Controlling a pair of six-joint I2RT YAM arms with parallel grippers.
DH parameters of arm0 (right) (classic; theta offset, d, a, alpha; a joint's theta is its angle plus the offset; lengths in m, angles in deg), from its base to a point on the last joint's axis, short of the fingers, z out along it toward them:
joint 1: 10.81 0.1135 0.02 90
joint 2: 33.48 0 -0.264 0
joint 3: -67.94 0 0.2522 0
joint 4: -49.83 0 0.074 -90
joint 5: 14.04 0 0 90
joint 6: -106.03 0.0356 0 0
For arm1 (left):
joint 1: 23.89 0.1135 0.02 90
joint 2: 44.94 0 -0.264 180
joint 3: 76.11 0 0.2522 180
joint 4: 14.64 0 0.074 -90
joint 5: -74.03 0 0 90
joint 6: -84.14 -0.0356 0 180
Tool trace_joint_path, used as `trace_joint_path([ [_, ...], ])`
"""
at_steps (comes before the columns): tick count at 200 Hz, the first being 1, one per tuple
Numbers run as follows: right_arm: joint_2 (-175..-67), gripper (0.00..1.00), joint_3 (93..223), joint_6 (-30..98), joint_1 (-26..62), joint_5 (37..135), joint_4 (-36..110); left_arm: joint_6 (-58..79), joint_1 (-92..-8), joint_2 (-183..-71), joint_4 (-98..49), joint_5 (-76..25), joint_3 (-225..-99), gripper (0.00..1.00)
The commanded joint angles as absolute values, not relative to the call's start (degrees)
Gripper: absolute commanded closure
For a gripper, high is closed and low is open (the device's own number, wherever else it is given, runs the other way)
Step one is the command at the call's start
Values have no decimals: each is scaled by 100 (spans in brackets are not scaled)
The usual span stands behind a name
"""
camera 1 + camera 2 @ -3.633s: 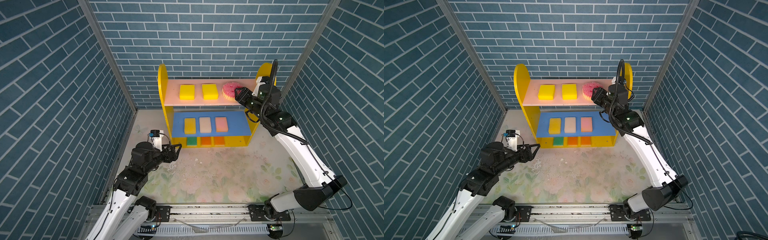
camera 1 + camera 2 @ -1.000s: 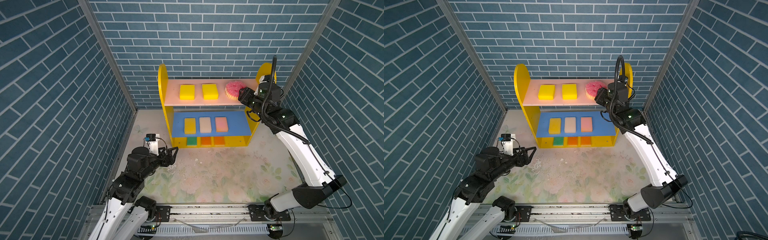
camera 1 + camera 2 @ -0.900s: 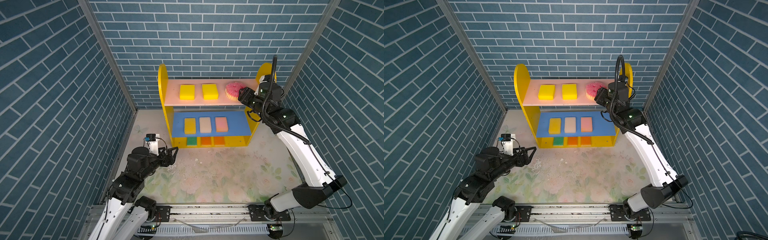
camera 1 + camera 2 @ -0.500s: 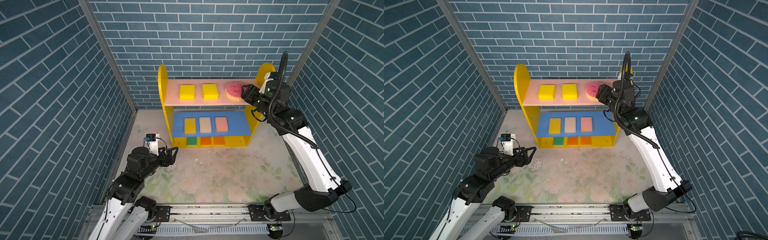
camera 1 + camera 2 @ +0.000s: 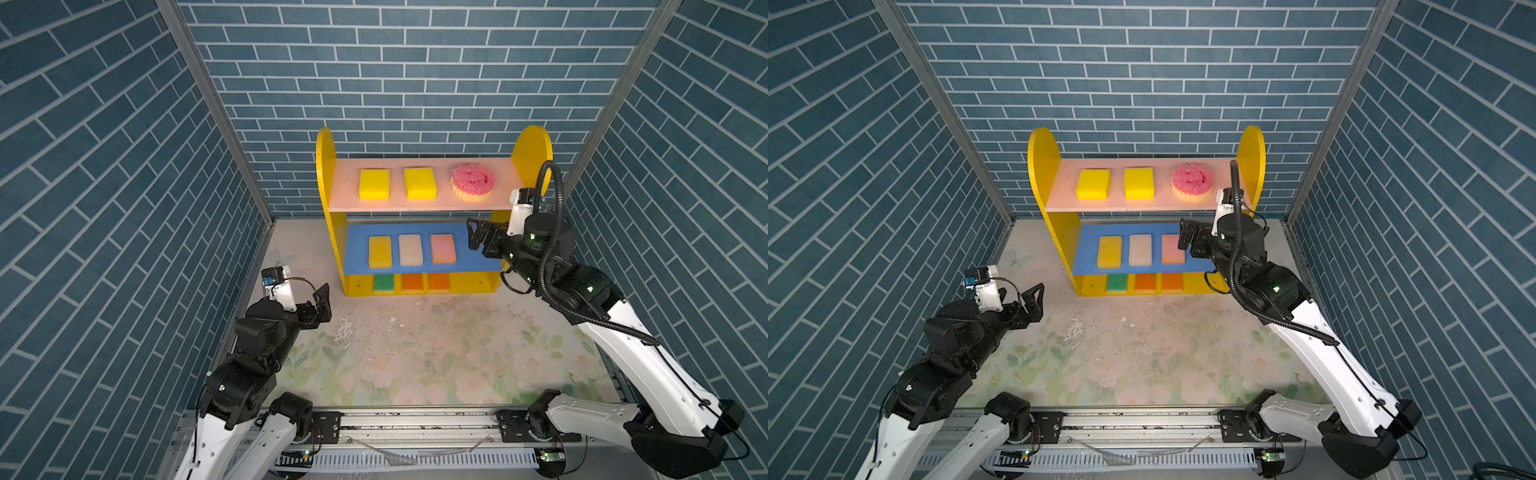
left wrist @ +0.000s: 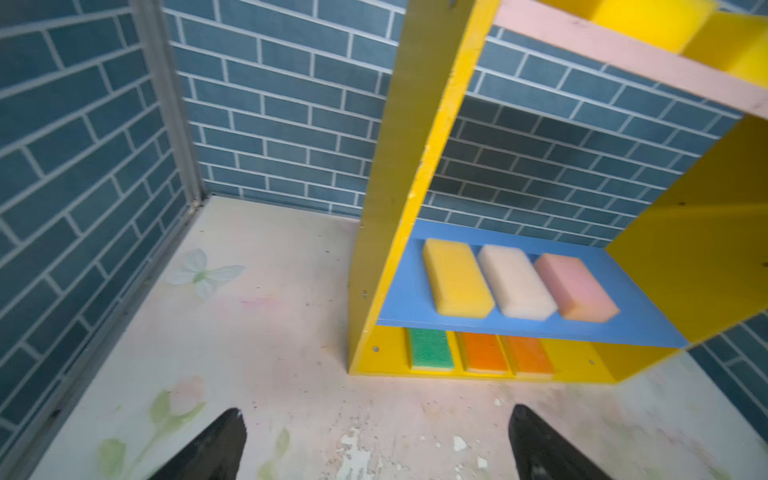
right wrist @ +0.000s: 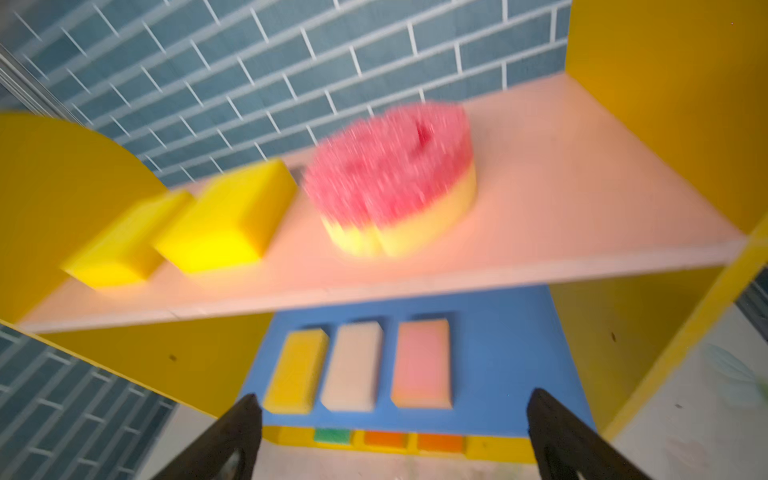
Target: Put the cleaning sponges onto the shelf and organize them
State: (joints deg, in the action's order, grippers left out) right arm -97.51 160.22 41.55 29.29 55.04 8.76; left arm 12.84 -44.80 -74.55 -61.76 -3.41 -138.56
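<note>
The shelf [image 5: 325,174] stands against the back wall. Its pink top board carries two yellow sponges [image 5: 374,183] [image 5: 420,183] and the round pink sponge [image 5: 472,181]. Yellow [image 5: 380,252], cream [image 5: 410,249] and pink [image 5: 443,248] sponges lie on the blue middle board. One green [image 5: 385,282] and two orange sponges [image 5: 426,281] sit on the yellow base. My right gripper [image 5: 477,239] hangs open and empty before the shelf's right end, below the top board. Down at the left, my left gripper [image 5: 322,300] is open and empty above the floor.
Blue brick walls close in the left, right and back. The floral floor mat [image 5: 415,357] lies in front of the shelf, with small white crumbs [image 6: 459,442] on it. A metal rail [image 5: 415,419] runs along the front edge.
My right gripper has pulled back from the round pink sponge, dropped a little and opened wider. The left gripper's fingers have spread wider; that arm has moved left.
</note>
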Motion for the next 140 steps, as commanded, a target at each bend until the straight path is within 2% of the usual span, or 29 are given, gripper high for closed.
trace_joint_path([
  [1, -8955, 1, 14908, 3506, 2927, 4678, 1755, 913, -4454, -7501, -5648, 706, -13346, 1],
  [20, -8242, 1, 13867, 3384, 2889, 3531, 2249, -87, -4454, -7643, -4228, 648, -12442, 0],
  [32, -7977, 1, 13402, 3169, 2685, 3275, 2247, -692, -4453, -7784, -3258, 681, -11823, 0],
  [43, -7933, 1, 13139, 3163, 2289, 3494, 1987, -833, -4377, -7955, -2625, 946, -11466, 0],
  [77, -8049, 1, 11809, 2335, 1451, 4105, 3226, -623, -3901, -8869, -2437, 766, -11552, 0],
  [96, -8159, 1, 11312, 2486, 1149, 4236, 3876, -621, -3901, -9356, -2466, 698, -11724, 0],
  [140, -8370, 1, 11220, 2754, 685, 4401, 3941, -473, -3901, -9499, -1912, 651, -11382, 0],
])
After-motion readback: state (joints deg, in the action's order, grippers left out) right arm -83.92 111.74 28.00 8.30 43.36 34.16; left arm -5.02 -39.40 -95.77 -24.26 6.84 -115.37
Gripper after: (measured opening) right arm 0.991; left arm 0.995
